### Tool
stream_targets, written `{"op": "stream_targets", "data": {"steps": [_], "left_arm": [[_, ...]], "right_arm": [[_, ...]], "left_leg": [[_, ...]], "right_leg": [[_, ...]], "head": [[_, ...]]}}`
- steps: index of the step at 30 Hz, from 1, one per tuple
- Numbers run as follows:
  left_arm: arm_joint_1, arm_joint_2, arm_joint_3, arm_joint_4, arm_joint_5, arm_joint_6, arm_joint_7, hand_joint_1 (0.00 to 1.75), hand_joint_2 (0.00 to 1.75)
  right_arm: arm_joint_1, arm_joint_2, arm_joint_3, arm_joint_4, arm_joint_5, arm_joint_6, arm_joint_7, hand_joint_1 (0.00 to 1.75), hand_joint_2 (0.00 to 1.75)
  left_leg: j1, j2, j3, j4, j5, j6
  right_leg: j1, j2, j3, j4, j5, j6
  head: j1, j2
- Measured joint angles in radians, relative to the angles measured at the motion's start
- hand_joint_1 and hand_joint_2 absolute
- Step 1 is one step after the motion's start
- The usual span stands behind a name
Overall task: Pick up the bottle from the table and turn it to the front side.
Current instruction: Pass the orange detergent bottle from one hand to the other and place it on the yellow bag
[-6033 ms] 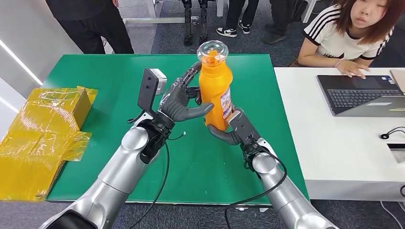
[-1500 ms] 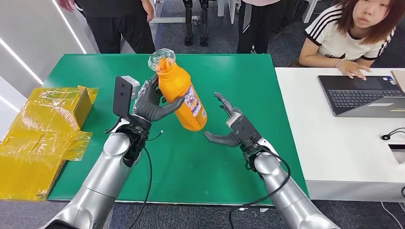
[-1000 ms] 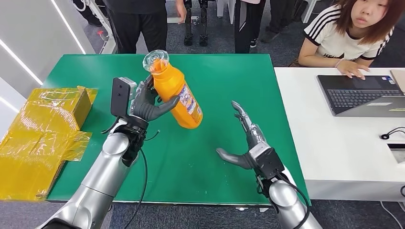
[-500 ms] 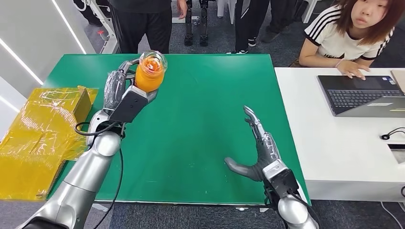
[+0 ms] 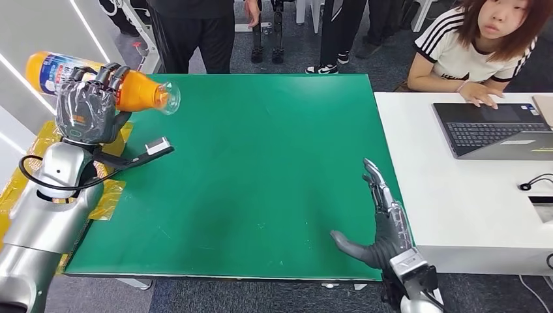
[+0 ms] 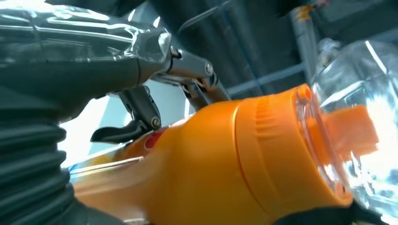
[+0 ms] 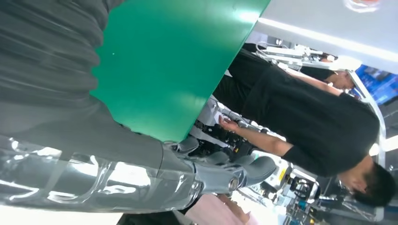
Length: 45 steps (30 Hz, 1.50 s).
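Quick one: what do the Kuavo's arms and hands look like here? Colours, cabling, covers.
Both arms are glossy silver shells. The left hand and right hand are dark grey with many fingers; the left one's back is wrapped in clear film. A black cable loops beside the left forearm. The wrist views show grey ribbed covers at the wrists.

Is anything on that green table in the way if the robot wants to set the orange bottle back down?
Nothing visible is. The left hand holds the bottle on its side up at the green table's left side. The right hand is open at the near right edge, well away.
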Motion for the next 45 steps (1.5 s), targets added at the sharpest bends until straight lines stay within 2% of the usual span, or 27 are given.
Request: {"op": "stream_targets", "data": {"steps": [2, 5, 12, 18, 24, 29, 32, 36, 41, 45], "left_arm": [[0.001, 0.021, -0.003, 0.009, -0.077, 0.002, 0.052, 1.75, 1.75], [0.003, 0.041, -0.018, 0.036, -0.107, 0.003, 0.112, 1.75, 1.75], [0.018, 0.066, -0.062, 0.114, -0.111, 0.005, 0.157, 1.75, 1.75], [0.075, 0.032, -0.063, 0.236, -0.103, 0.013, 0.133, 1.75, 1.75], [0.085, -0.027, -0.063, 0.366, -0.099, -0.005, 0.165, 1.75, 1.75], [0.105, -0.053, -0.046, 0.419, -0.028, -0.018, 0.114, 1.75, 1.75], [0.12, -0.058, -0.039, 0.427, -0.024, -0.03, 0.112, 1.75, 1.75], [0.14, -0.059, -0.038, 0.443, -0.074, -0.039, 0.168, 1.75, 1.75], [0.155, -0.051, -0.04, 0.472, -0.109, -0.064, 0.301, 1.75, 1.75], [0.162, -0.042, -0.041, 0.496, -0.112, -0.083, 0.342, 1.75, 1.75]], "right_arm": [[0.028, -0.001, -0.01, -0.018, 0.008, -0.009, -0.012, 0.0, 1.75], [0.063, -0.001, -0.023, -0.044, 0.021, -0.013, -0.02, 0.0, 1.75], [0.099, 0.002, -0.046, -0.087, 0.042, 0.017, -0.013, 0.0, 1.75], [0.11, 0.013, -0.068, -0.111, 0.064, 0.046, -0.001, 0.0, 1.75], [0.104, 0.028, -0.087, -0.117, 0.077, 0.073, 0.016, 0.0, 1.75], [0.088, 0.03, -0.098, -0.117, 0.066, 0.082, 0.025, 0.0, 1.75], [0.079, 0.03, -0.104, -0.117, 0.056, 0.092, 0.03, 0.0, 1.75], [0.074, 0.03, -0.106, -0.117, 0.053, 0.098, 0.032, 0.0, 1.75], [0.075, 0.031, -0.106, -0.112, 0.059, 0.098, 0.026, 0.0, 1.75], [0.074, 0.033, -0.106, -0.103, 0.064, 0.102, 0.023, 0.0, 1.75]], "left_leg": [[0.0, 0.0, 0.0, 0.0, 0.0, 0.0], [0.0, 0.0, 0.0, 0.0, 0.0, 0.0], [0.0, 0.001, 0.0, 0.0, 0.0, 0.0], [0.0, 0.001, 0.0, 0.0, 0.0, 0.0], [0.0, 0.001, 0.0, 0.0, 0.0, 0.0], [0.0, 0.0, 0.0, 0.0, 0.0, 0.0], [0.0, 0.0, 0.0, 0.0, 0.0, 0.0], [0.0, 0.0, 0.0, 0.0, 0.0, 0.0], [0.0, 0.0, 0.0, 0.0, 0.0, 0.0], [0.0, 0.0, 0.0, 0.0, 0.0, 0.0]], "right_leg": [[0.0, 0.0, 0.0, 0.0, 0.0, 0.0], [0.0, 0.0, 0.0, 0.0, 0.0, 0.0], [0.0, 0.001, 0.0, 0.0, 0.0, 0.0], [0.0, 0.001, 0.0, 0.0, 0.0, 0.0], [0.0, 0.001, 0.0, 0.0, 0.0, 0.0], [0.0, 0.001, 0.0, 0.0, 0.0, 0.0], [0.0, 0.0, 0.0, 0.0, 0.0, 0.0], [0.0, 0.0, 0.0, 0.0, 0.0, 0.0], [0.0, 0.0, 0.0, 0.0, 0.0, 0.0], [0.0, 0.0, 0.0, 0.0, 0.0, 0.0]], "head": [[0.0, 0.0], [0.0, 0.0], [0.0, 0.0], [0.0, 0.0], [0.0, 0.0], [0.0, 0.0], [0.0, 0.0], [0.0, 0.0], [0.0, 0.0], [0.0, 0.0]]}}
